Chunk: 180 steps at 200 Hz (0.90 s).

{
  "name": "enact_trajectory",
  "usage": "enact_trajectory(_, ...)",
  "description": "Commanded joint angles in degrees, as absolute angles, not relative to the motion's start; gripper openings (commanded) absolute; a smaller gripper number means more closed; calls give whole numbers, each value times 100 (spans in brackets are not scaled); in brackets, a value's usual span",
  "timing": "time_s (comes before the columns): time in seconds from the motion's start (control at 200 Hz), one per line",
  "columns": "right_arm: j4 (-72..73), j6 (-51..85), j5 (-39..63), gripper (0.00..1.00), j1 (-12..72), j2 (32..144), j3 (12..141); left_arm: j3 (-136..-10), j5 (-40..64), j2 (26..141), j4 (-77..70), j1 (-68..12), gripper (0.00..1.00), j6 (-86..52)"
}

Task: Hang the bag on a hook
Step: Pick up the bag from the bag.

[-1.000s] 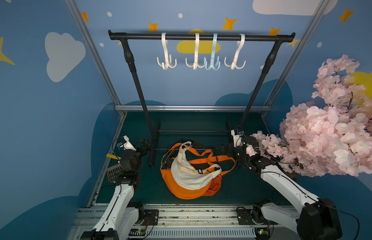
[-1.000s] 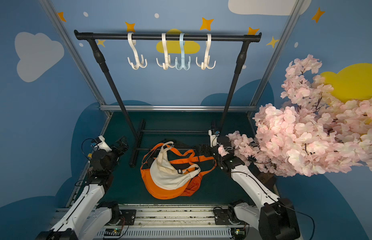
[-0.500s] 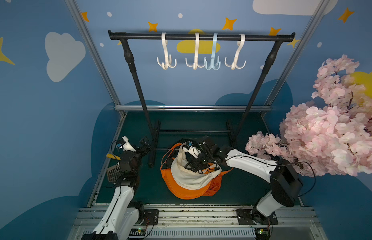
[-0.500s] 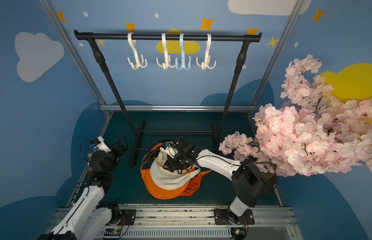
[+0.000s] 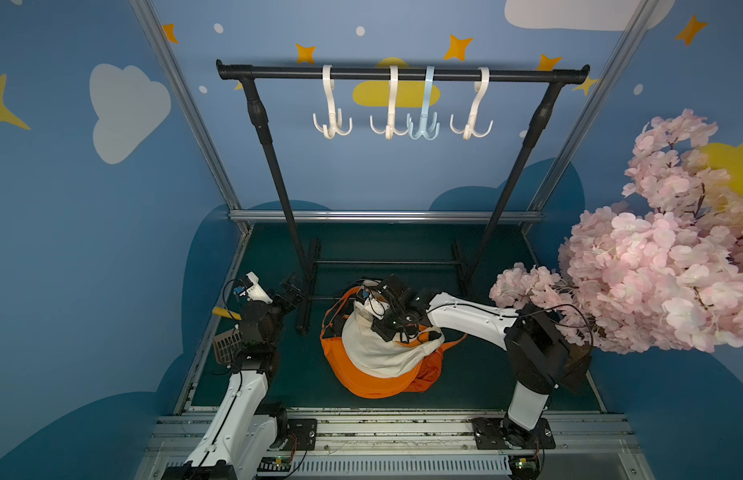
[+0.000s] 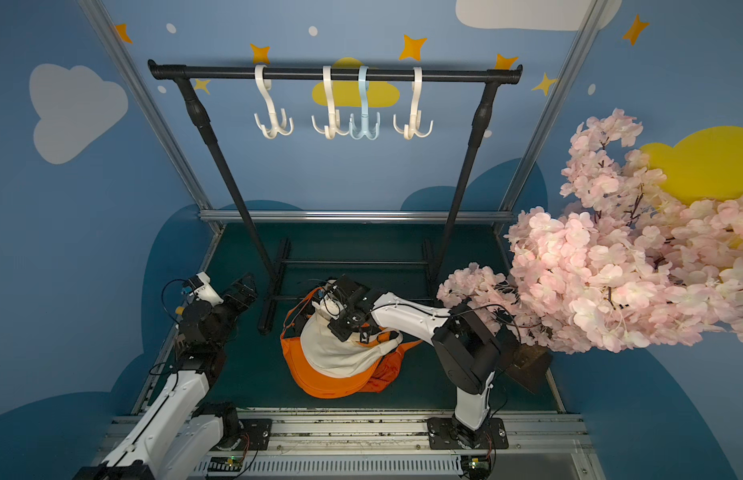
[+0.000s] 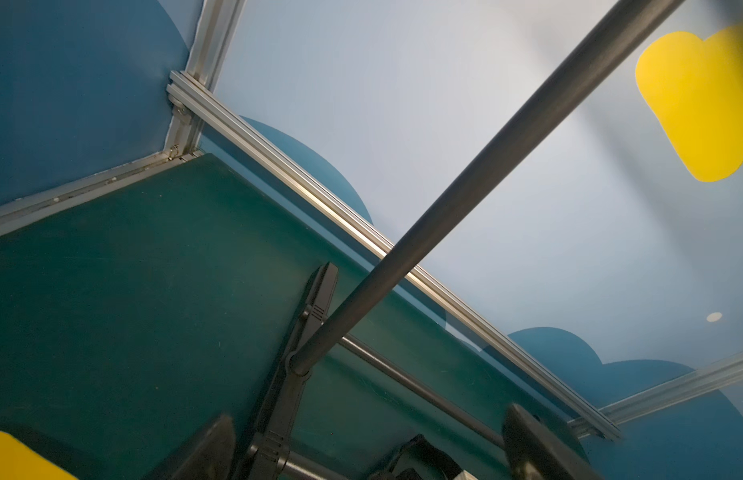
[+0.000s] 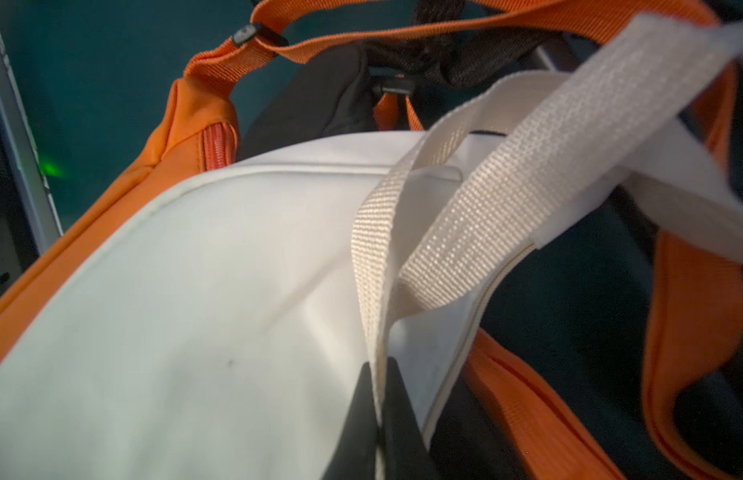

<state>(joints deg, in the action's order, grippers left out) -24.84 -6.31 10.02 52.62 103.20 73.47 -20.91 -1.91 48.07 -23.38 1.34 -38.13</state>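
Right wrist view: the right gripper [image 8: 380, 376] pinches the cream strap [image 8: 527, 166] of the cream bag [image 5: 378, 361], which lies on an orange bag, contents hidden. The left gripper [image 5: 292, 291] stands spread near the rack foot [image 5: 307, 309]. Farther back, four hooks [image 5: 389, 120] hang from the rail [image 5: 527, 75].

This is a staged robot test cell, dressed like a child's room. Aluminium frame posts [image 5: 186, 108] and a bolted base rail [image 5: 382, 430] carrying two white arms [image 5: 469, 318] mark it as a lab rig. The blue walls [image 5: 50, 208] bear clouds [image 5: 126, 110] and stars [image 5: 457, 46]. A black clothes rack [image 5: 403, 75] with hooks [image 5: 331, 124] stands on the green counter [image 5: 382, 245], beside pink blossom [image 5: 652, 270].
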Motion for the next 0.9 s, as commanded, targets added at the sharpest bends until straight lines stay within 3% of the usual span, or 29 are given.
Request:
enact_trajectory(0.0,-2850,-632,342,0,5087,9748,7604,-2338,470,4970,-2548,26,99,-3389)
enact_trajectory(0.185,-2901,-627,193,0,4615,9185,7729,-2961,1128,5465,-2257,-583,99,-2395)
enact_trajectory(0.501,-2626,-841,649,0,3983,8876,8064,-3362,791,6368,-2827,-2227,100,167)
enact_trajectory(0.766,-2672,-962,908,0,3910,8830,8369,-3825,2064,7707,-3387,-2949,99,1679)
enact_trajectory(0.896,-2685,-1020,1081,0,3902,8709,8386,-4156,2041,8404,-3748,-3110,100,1889)
